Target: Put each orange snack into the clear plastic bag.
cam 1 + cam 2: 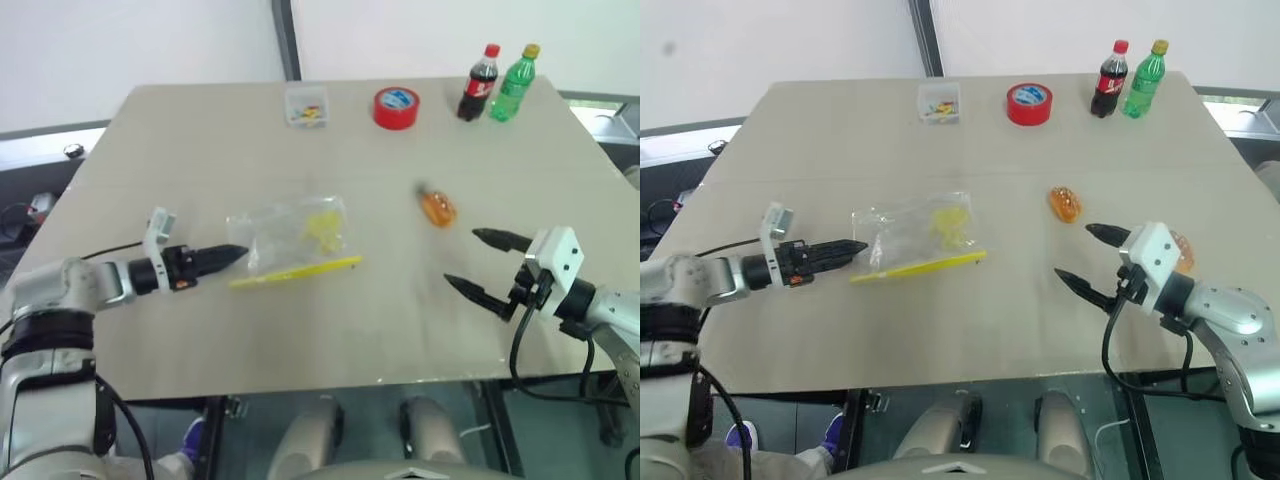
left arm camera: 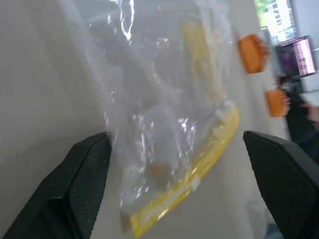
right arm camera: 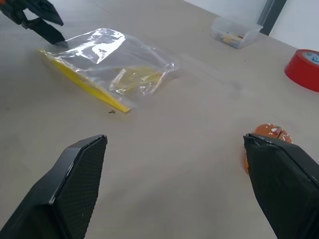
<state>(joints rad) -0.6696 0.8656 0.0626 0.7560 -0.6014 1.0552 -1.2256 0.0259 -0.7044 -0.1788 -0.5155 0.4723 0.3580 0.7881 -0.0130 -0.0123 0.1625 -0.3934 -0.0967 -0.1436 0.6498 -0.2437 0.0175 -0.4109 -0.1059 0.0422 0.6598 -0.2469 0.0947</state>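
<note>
The clear plastic bag (image 1: 295, 232) lies flat in the middle of the table, its yellow closure strip (image 1: 296, 271) along the near edge and yellowish bits inside. My left gripper (image 1: 228, 257) is open, its fingertips at the bag's left edge; the bag (image 2: 164, 99) fills the space between its fingers (image 2: 84, 184). One orange snack (image 1: 1064, 203) lies right of the bag. A second orange snack (image 1: 1181, 250) peeks out just behind my right wrist. My right gripper (image 1: 1077, 252) is open and empty, near the first snack (image 3: 269, 134) and pointing toward the bag (image 3: 114, 64).
Along the table's far edge stand a small clear box of coloured bits (image 1: 306, 105), a red tape roll (image 1: 397, 107), a cola bottle (image 1: 480, 83) and a green bottle (image 1: 515, 83). The table's front edge (image 1: 330, 385) runs just below both arms.
</note>
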